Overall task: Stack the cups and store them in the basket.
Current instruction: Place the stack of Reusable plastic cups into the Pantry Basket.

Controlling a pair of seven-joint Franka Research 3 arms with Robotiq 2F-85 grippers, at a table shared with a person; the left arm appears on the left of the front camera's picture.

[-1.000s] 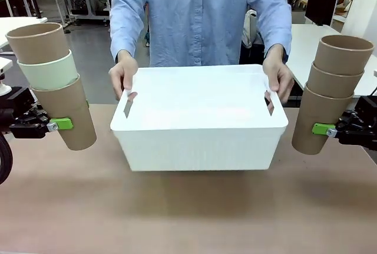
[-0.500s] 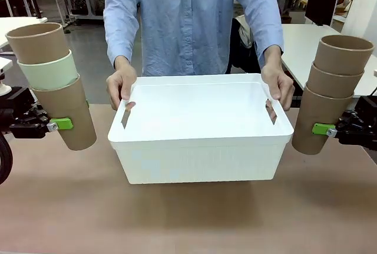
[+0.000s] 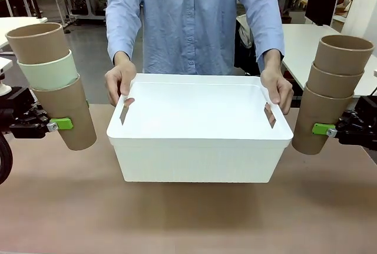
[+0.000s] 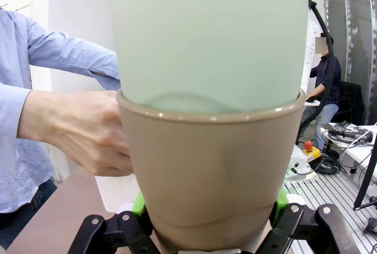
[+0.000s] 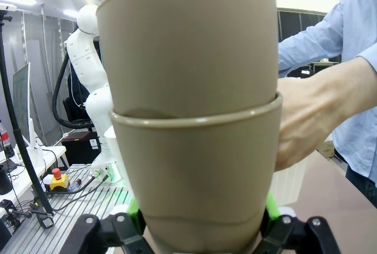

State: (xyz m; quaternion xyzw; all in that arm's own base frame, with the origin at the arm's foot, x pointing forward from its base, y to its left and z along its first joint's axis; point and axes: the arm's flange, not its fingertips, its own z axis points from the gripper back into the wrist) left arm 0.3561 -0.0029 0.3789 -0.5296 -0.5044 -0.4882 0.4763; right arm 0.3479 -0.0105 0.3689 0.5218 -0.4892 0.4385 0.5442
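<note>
The basket [image 3: 199,137] is held above the table [image 3: 177,218] midway between the two arms, open side up and empty. The person holds it by its short ends, with a hand [image 3: 119,81] at the end facing the left gripper [image 3: 66,124] and a second hand [image 3: 277,87] at the end facing the right gripper [image 3: 312,129]. Each gripper is clamped on the lowest cup of a three-cup stack held clear of the table, just outside the basket. The left stack [image 3: 68,112] has a mint green cup [image 3: 50,72] nested in its middle, and the right stack [image 3: 318,115] is all tan. Both stacks lean with their tops away from the basket. The step in hand is judged to be the transfer of the stacks into the basket.

- Move one arm at a time.
- Raise the stack until its base clears the basket rim, then travel inward over the basket's middle, well apart from the person's fingers at the handle slots.
- Bring the stack upright before descent. Only the bottom cup is gripped and the upper cups are merely nested, so added tilt or a sudden stop may slide them out.
- Lower slowly, and part the fingers only once the base is supported on the basket floor.
- Set the first stack toward one end of the basket to leave room for the second.
</note>
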